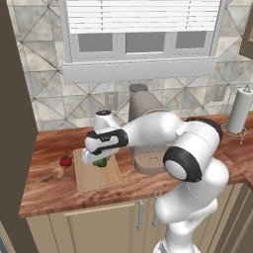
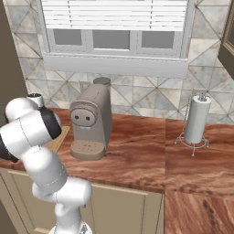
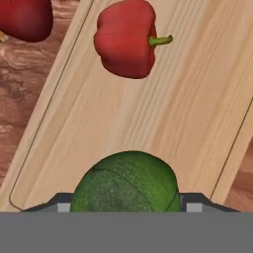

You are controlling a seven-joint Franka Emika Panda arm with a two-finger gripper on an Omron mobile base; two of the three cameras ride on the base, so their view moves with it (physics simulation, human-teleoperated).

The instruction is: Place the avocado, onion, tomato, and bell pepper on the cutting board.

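The gripper [image 1: 99,160] holds the avocado [image 3: 126,184] just over the board [image 3: 163,123], near the pepper [image 3: 126,39] — released carelessly, it could roll off — it's round.

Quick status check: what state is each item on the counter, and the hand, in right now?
avocado: gripped in the hand, over the cutting board
bell pepper: lying on the board
tomato: on the counter, off the board
onion: on the counter, off the board
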